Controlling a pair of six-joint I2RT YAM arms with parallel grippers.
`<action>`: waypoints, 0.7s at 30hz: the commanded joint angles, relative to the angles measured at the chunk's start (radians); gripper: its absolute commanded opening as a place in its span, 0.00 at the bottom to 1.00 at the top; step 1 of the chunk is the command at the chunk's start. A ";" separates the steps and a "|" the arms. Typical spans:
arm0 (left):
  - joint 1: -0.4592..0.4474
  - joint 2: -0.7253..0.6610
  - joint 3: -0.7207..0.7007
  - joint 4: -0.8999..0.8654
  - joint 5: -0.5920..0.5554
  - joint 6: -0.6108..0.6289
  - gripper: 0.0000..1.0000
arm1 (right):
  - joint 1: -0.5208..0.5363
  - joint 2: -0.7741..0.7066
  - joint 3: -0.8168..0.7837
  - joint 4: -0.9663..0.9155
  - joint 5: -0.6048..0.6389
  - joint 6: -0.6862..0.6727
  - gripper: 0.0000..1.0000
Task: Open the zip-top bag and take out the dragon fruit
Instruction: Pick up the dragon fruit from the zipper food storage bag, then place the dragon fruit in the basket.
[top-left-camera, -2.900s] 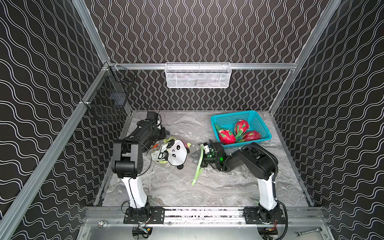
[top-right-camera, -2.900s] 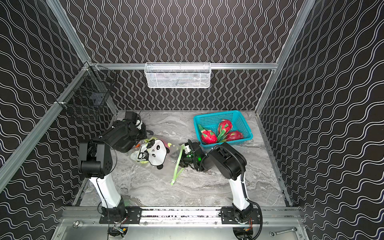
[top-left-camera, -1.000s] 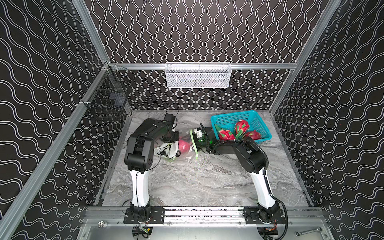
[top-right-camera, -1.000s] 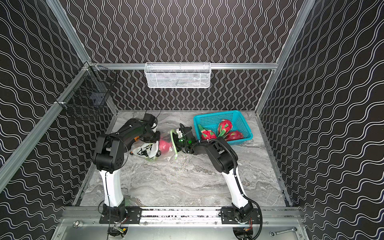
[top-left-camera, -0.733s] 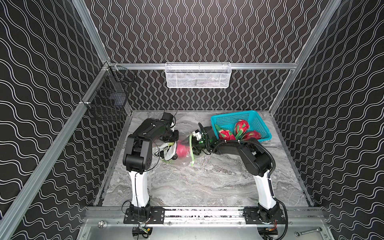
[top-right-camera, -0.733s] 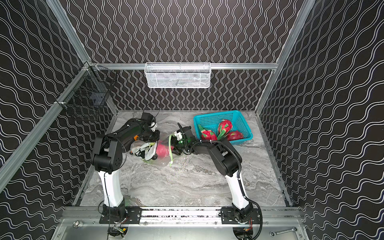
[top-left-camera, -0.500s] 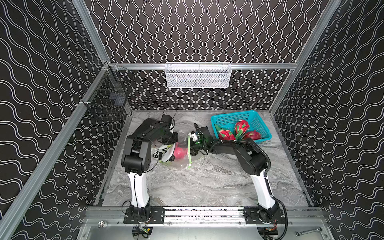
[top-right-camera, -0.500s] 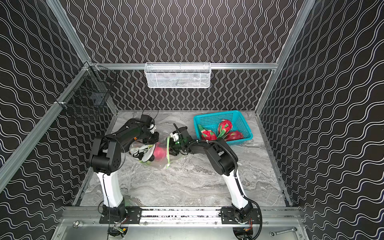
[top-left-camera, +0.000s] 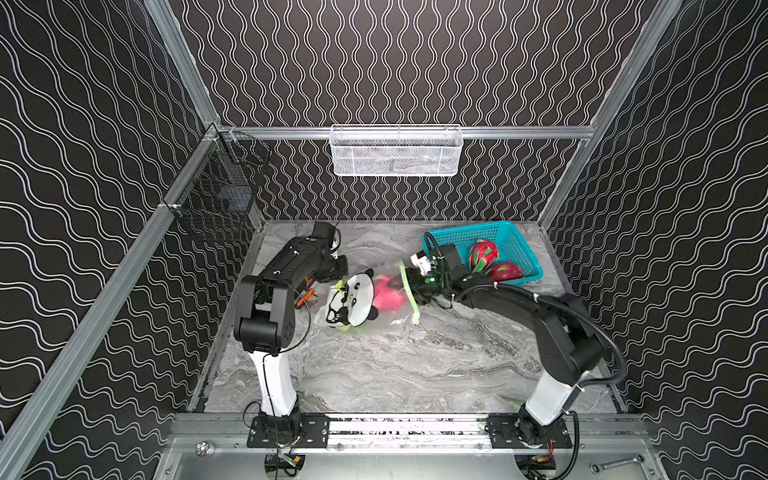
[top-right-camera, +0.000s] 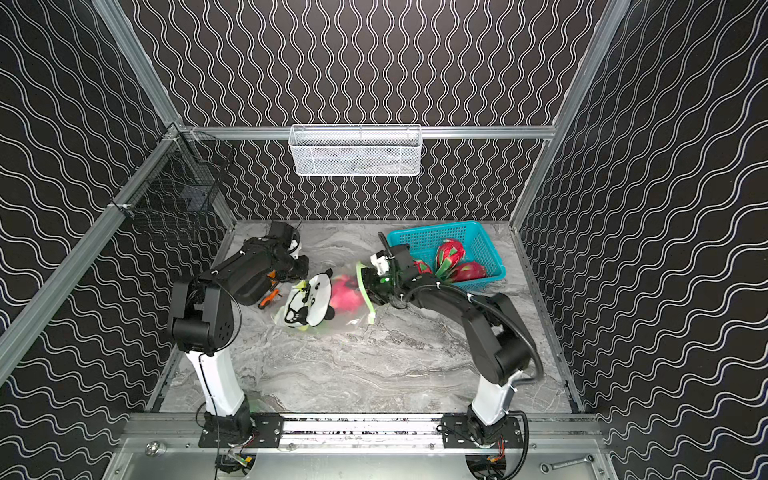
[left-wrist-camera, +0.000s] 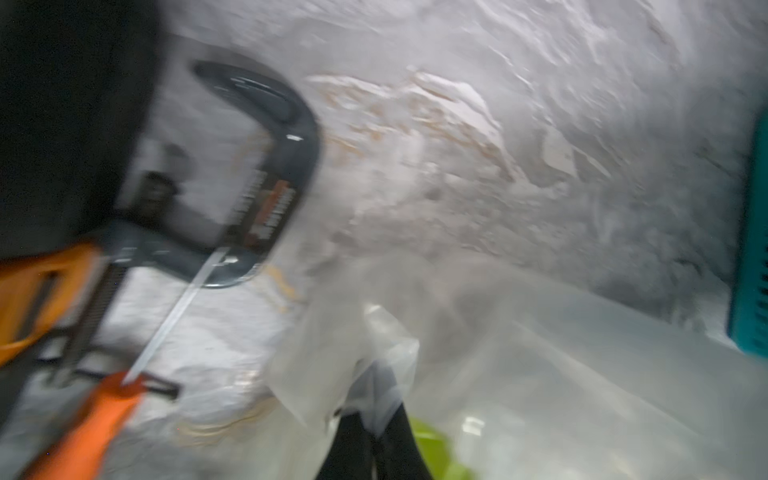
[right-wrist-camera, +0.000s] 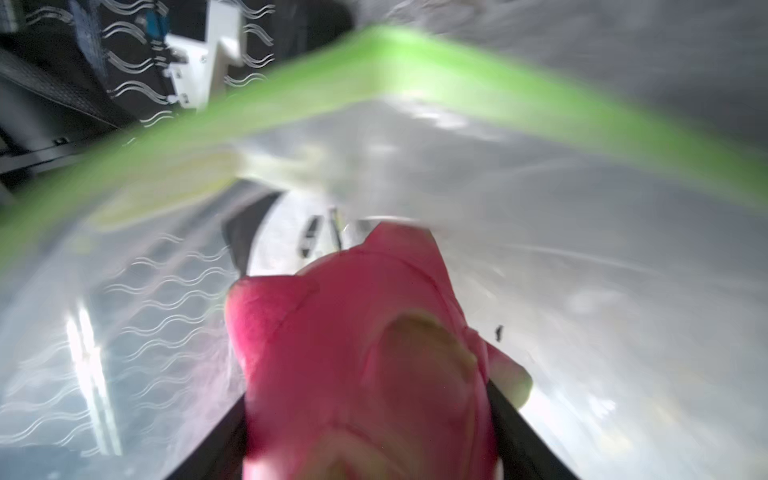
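The right pincer (top-left-camera: 408, 286) reaches with its 2 black fingers (right-wrist-camera: 524, 432) into the open mouth of the bag (top-left-camera: 353, 301), past the green zip strip (top-left-camera: 409, 297). In the right wrist view the fingers are partly open, only as wide as the dragon fruit (right-wrist-camera: 353, 332). They press on both sides of it, so this pincer grips the fruit. The fruit is inside the clear bag, just behind the strip and beside the panda print (top-right-camera: 309, 301).

The left pincer (left-wrist-camera: 374, 436) is fully closed. In the left wrist view, which is blurred, a fold of the clear plastic is pinched between its tips. In both top views this pincer is at the end of the bag opposite to the mouth.

The bag lies on the grey counter (top-left-camera: 395, 374) between the 2 arms, with its mouth turned to the right arm. The teal basket (top-left-camera: 515, 239) stands just behind the right pincer, with 3 more red fruits (top-left-camera: 484, 254) in it.
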 joint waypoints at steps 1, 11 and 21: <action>0.015 -0.017 -0.010 -0.002 -0.042 0.005 0.00 | -0.054 -0.100 -0.022 -0.186 0.061 -0.083 0.58; 0.074 -0.106 -0.129 0.038 -0.002 -0.021 0.00 | -0.291 -0.268 0.111 -0.496 0.225 -0.240 0.61; 0.127 -0.201 -0.172 0.111 0.071 -0.022 0.49 | -0.586 -0.085 0.232 -0.368 0.161 -0.294 0.67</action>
